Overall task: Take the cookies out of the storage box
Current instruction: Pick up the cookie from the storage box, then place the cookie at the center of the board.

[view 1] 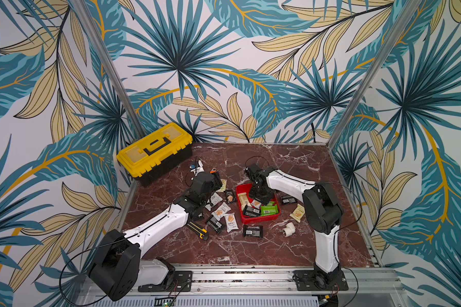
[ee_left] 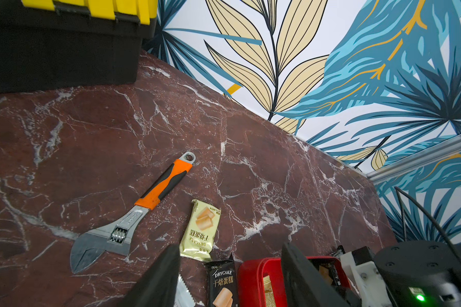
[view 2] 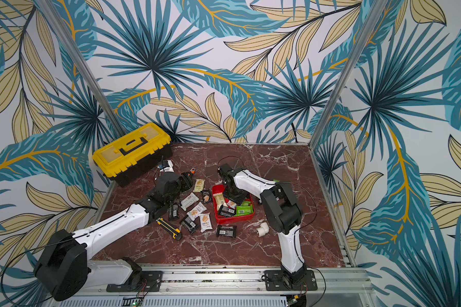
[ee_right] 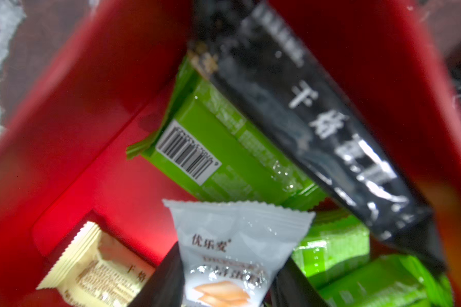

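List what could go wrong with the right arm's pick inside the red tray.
1. The right tool flanks a glossy white packet; it may slip on lifting.
2. The black packet leans across green packets right beside it and could get dragged along.
3. Nothing appears to hold the red tray; it may shift.

Two matching machines out there! The left arm's glossy white shell link (view 1: 157, 226) showed a thin black seam and tiny dark screws, and its bulky black joint housing (view 1: 115, 263) trailed a thin black cable. The right arm's white shell (view 1: 288, 183) matched it, on a black slotted base plate (view 1: 321, 283). The left gripper (ee_left: 229, 245) wore matte black wedge fingers (ee_left: 160, 276).
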Available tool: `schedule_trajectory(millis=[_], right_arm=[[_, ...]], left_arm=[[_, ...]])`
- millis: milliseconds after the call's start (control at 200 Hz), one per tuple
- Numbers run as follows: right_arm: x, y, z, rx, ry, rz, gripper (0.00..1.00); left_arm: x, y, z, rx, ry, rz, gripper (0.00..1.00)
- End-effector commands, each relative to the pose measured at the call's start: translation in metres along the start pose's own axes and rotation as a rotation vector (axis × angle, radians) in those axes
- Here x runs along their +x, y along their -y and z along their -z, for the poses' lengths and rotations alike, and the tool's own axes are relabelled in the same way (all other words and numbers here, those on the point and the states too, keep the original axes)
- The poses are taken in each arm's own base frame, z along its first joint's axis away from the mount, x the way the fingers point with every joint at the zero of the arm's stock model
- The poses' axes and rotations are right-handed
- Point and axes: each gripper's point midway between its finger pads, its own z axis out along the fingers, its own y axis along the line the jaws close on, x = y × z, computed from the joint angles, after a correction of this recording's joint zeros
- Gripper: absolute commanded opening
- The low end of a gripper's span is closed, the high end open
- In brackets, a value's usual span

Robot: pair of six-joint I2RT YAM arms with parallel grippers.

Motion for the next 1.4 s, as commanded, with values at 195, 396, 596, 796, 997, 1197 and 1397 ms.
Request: schedule_trajectory(millis=[195,396,596,796,997,1197,1397], right_arm=[[-0.002,0.001,0.013,-0.004,0.014,0.015,0.45],[-0.004,-0.003,0.035,-0.056,0.024,0.027,0.43],[-0.01,-0.009,0.065,-0.123,0.057,0.065,0.41],[-0.021,-0.01,0.099,-0.147,0.11,0.181,0.4],[-0.043,-0.005,0.113,-0.12,0.147,0.295,0.4],[-0.076,0.006,0.114,-0.078,0.154,0.334,0.4],[-0.113,0.027,0.106,-0.048,0.161,0.283,0.4]], left_arm=[[0.0,-0.006,0.003,-0.002,0.003,-0.005,0.65],[-0.002,-0.007,0.004,-0.01,0.012,-0.004,0.65],[-0.004,-0.009,0.005,-0.02,0.02,-0.009,0.65],[-0.005,-0.011,0.004,-0.024,0.019,-0.013,0.65],[-0.005,-0.014,0.002,-0.025,0.008,-0.018,0.65],[-0.005,-0.017,0.0,-0.03,-0.003,-0.018,0.65],[-0.004,-0.018,-0.004,-0.038,-0.014,-0.023,0.65]])
